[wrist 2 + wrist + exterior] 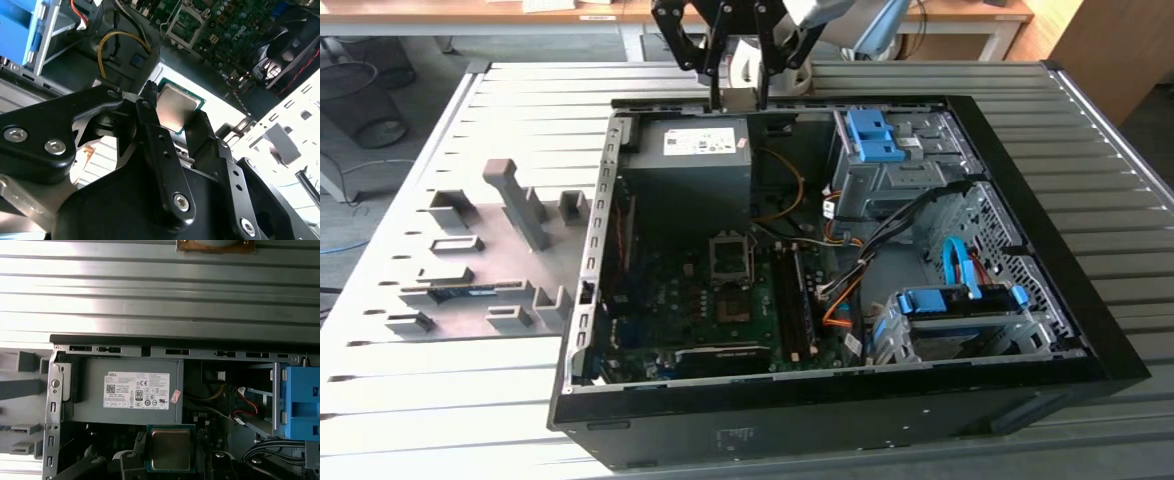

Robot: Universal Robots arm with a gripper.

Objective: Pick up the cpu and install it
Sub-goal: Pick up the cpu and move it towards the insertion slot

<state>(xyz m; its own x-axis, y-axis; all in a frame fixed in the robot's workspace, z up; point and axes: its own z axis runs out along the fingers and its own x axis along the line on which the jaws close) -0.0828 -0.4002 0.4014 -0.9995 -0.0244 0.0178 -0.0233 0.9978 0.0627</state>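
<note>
**Gripper (738, 95) carrying the cpu over the open computer case (854, 430).**
On the ribbed metal table (520, 110), the black sheet-steel case lies on its side so the motherboard faces up. Above its grey, white-labelled power supply (687, 150) hangs the black gripper. Its fingers (152, 130) are clenched on opposite edges of the cpu (176, 106) (170, 449). In both wrist views this is a thin square with a dull silver face, held flat, probably to suit the metal-framed socket (731, 255), well apart below.

High camera, two wrist cameras.
Exterior view looks down into the computer case (827, 425); both wrist views, close, share the cpu (175, 107) (170, 449).
</note>
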